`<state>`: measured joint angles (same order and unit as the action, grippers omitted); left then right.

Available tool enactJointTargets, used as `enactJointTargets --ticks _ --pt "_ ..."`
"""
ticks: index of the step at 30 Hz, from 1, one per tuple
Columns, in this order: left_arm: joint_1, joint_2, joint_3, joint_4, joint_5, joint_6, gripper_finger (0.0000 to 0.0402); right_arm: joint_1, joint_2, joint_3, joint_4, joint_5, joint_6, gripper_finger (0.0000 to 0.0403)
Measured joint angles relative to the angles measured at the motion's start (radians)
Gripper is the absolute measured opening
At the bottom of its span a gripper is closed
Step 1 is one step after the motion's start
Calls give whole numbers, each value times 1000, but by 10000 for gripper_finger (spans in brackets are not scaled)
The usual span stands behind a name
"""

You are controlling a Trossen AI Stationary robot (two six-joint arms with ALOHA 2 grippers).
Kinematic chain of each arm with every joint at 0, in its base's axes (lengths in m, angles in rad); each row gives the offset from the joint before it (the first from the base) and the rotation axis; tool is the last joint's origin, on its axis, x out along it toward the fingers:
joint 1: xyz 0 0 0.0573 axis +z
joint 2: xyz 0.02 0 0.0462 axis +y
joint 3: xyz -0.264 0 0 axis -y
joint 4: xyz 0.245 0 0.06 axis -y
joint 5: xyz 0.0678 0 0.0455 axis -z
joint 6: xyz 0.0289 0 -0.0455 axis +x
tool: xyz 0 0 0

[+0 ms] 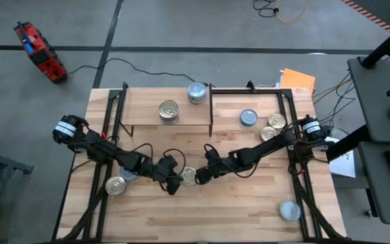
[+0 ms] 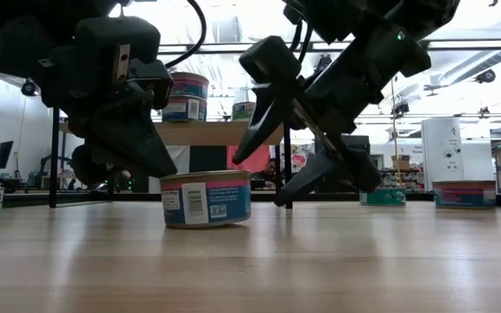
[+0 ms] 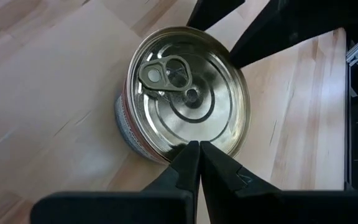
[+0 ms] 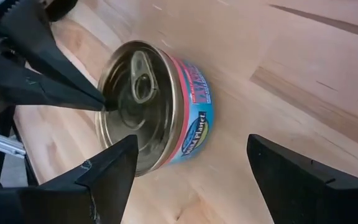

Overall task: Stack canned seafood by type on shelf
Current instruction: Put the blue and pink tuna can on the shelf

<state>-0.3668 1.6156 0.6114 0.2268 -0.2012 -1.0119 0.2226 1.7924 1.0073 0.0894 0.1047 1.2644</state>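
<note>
A squat tin [image 1: 189, 176] with a golden pull-tab lid [image 3: 185, 93] and a blue and pink label [image 2: 205, 198] stands slightly tipped on the tabletop between my two grippers. My left gripper [image 3: 199, 149] is shut, with its tips at the lid's left rim. My right gripper [image 4: 191, 142] is open just to the tin's right and slightly above it, one finger on either side, touching nothing. At the back, the shelf [image 1: 147, 112] carries a golden-lidded tin [image 1: 169, 110] and a silver-lidded tin [image 1: 196, 92]. My left gripper's shut fingertips [image 4: 101, 102] stand at the rim of the tin's lid [image 3: 194, 138], on its left side. They come slanting down from the table's left. The tin sits slightly tipped on the table, its right side a little raised. I cannot tell whether the tips press on the rim or only meet it.
Loose tins lie on the table: a bluish one [image 1: 248, 118] and two golden ones [image 1: 272, 127] at the back right, a golden one [image 1: 116, 184] beside the left arm, and a silver one [image 1: 290, 210] at the front right. The table's front middle is bare wood.
</note>
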Motion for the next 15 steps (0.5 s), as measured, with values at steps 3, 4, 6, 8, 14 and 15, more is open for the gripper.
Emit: enactJointTargets --ticks 3,4,6,8,14,15 --pt "-1 0 -7 0 -2 -4 0 0 0 0 7 0 0 293" --pt "-1 0 -8 -1 -6 -3 0 0 0 0 11 0 -1 293" --pt "-1 0 -12 2 -7 -4 0 0 -1 0 20 0 0 293" --pt "-1 1 -13 2 -6 -5 0 0 -1 1 27 0 -1 293" --pt "-1 3 -14 1 -6 -2 0 0 -1 1 68 -4 -23 297" --pt "-1 4 -14 1 -6 -1 0 -1 0 1 76 -6 -31 297"
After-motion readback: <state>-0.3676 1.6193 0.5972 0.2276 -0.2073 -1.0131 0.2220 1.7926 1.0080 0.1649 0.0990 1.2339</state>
